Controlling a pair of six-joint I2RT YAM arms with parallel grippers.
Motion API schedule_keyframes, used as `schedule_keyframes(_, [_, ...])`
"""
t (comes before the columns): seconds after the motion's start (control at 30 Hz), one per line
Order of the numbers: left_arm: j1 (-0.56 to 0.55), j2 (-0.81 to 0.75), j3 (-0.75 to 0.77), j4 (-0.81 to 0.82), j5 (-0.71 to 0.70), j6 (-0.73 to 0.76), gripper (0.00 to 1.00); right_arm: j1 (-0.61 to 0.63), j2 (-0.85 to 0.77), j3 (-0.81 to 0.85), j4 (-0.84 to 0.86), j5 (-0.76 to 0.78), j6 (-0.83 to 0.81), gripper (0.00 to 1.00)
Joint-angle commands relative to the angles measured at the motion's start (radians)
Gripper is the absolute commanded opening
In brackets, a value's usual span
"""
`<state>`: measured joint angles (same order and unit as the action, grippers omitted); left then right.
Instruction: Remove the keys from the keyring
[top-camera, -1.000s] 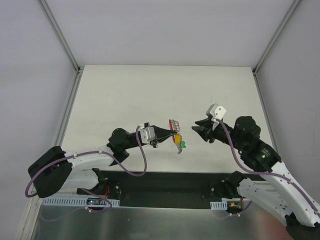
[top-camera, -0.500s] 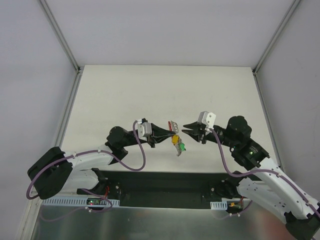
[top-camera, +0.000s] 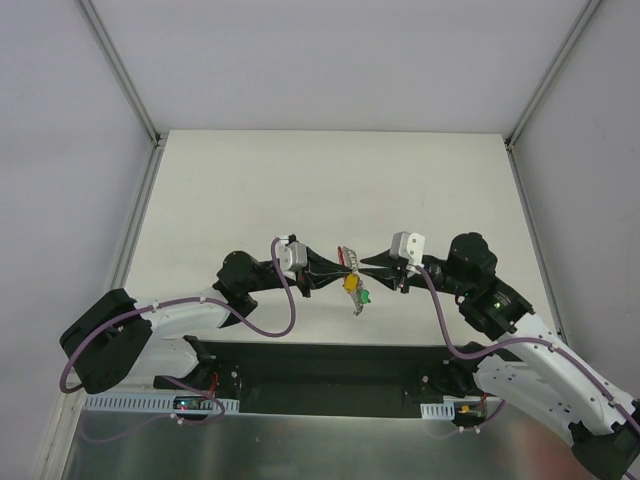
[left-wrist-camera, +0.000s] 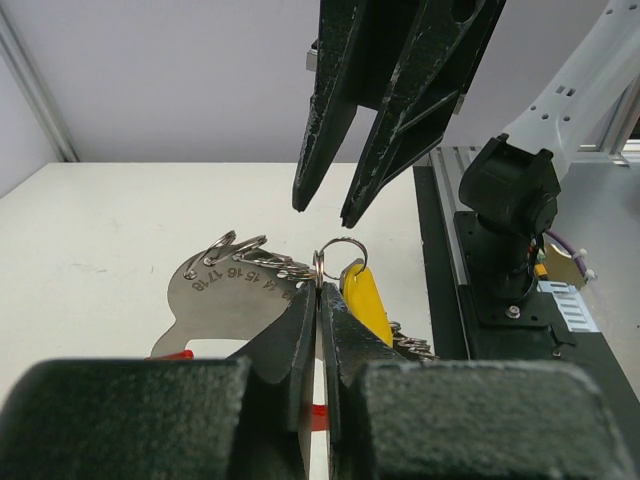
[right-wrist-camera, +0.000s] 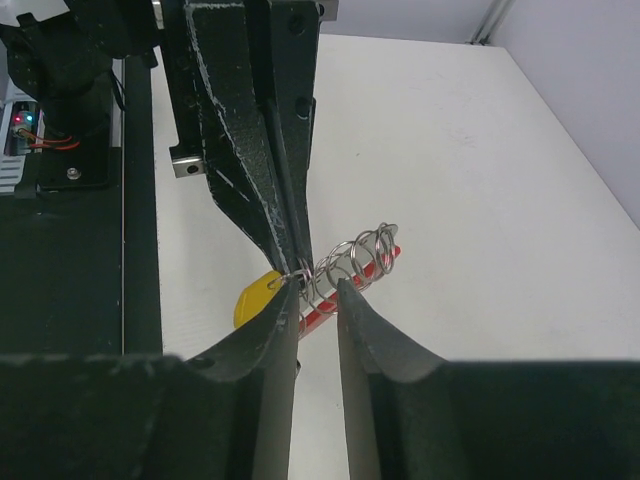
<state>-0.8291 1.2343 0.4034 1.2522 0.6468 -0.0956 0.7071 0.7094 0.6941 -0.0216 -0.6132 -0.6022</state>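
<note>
My left end effector (left-wrist-camera: 318, 292) is clamped on the keyring (left-wrist-camera: 338, 256); my right end effector (left-wrist-camera: 324, 212) hangs just beyond, fingers apart. Only the top view shows all three keys (top-camera: 354, 284): red, yellow, green.

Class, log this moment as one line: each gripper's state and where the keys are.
left gripper: shut on keyring | right gripper: open, tips at the bunch | keys: hanging from the keyring

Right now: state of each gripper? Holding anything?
Left gripper: closed, pinching the keyring, with the keys hanging from it.
Right gripper: open, jaws slightly apart close to the keyring, holding nothing.
</note>
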Motion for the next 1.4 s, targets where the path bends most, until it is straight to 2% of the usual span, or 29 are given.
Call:
schedule_keyframes(0.0, [0.012, -0.016, 0.034, 0.289, 0.03, -0.021, 0.0, 0.006, -0.019, 0.002, -0.027, 0.035, -0.048, 0.25])
schedule_keyframes(0.5, [0.013, -0.012, 0.046, 0.3, 0.054, -0.039, 0.0, 0.034, 0.055, 0.033, -0.029, 0.007, -0.067, 0.23])
schedule_keyframes(0.97, [0.013, 0.01, 0.057, 0.309, 0.063, -0.047, 0.0, 0.054, 0.056, 0.03, 0.003, -0.005, -0.053, 0.22])
schedule_keyframes(1.1, [0.012, 0.011, 0.055, 0.316, 0.062, -0.047, 0.0, 0.055, 0.062, 0.031, 0.0, -0.008, -0.051, 0.15])
schedule_keyframes(1.2, [0.013, 0.013, 0.057, 0.312, 0.062, -0.053, 0.0, 0.057, 0.064, 0.028, 0.003, -0.014, -0.042, 0.02])
schedule_keyframes(1.33, [0.013, 0.017, 0.075, 0.271, 0.059, -0.064, 0.0, 0.057, 0.064, 0.03, 0.003, -0.02, -0.016, 0.01])
schedule_keyframes(1.37, [0.012, 0.017, 0.077, 0.254, 0.05, -0.065, 0.03, 0.057, 0.062, 0.033, 0.002, -0.002, -0.002, 0.01])
